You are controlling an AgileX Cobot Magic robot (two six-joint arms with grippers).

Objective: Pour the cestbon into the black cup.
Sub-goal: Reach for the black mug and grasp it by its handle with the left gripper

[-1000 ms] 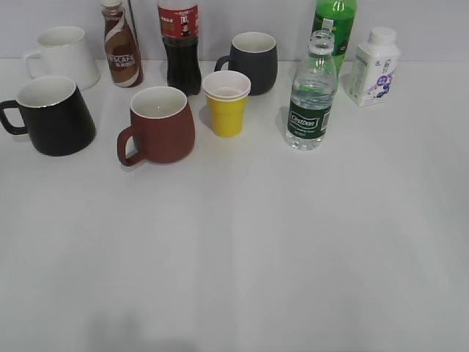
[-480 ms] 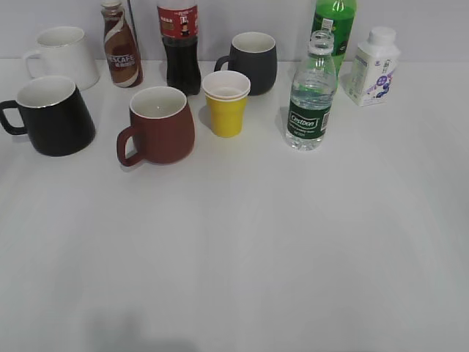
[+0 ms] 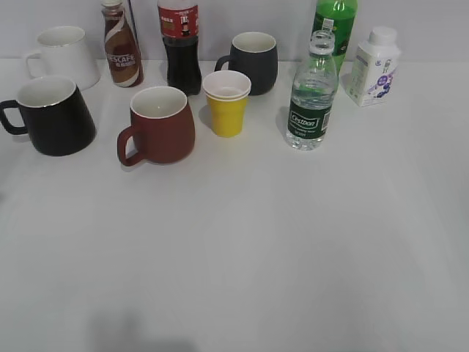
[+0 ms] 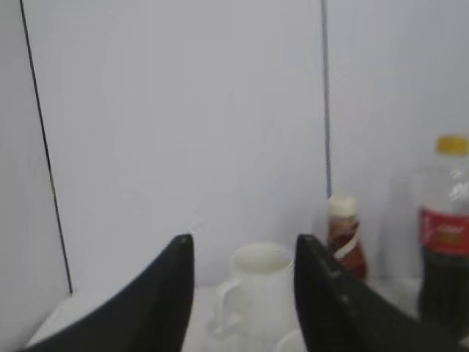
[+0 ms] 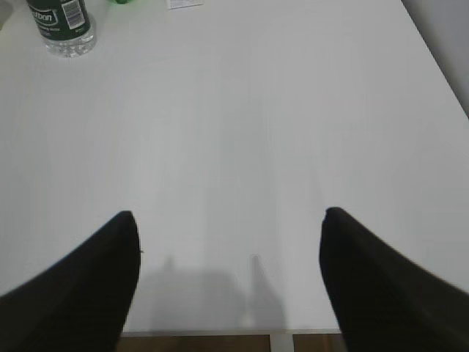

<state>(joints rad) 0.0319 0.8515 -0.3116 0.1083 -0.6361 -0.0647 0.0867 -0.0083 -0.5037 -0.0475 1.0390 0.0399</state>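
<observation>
A plain white desk (image 3: 242, 249) filled the scene, evenly lit, with soft shadows pooling at its near edge. Behind it stood a pale grey-lilac wall (image 4: 183, 117), split by thin dark vertical seams, and a strip of brown floor (image 5: 198, 343) showed below the desk's front edge.

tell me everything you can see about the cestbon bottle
The cestbon bottle is clear ribbed plastic with a dark green label in white script. No cap shows on its open neck. It stands upright on the white table, right of the yellow cup and just in front of the green soda bottle. Nothing grips it. The right wrist view catches only its base and label, far from the open right gripper.
</observation>
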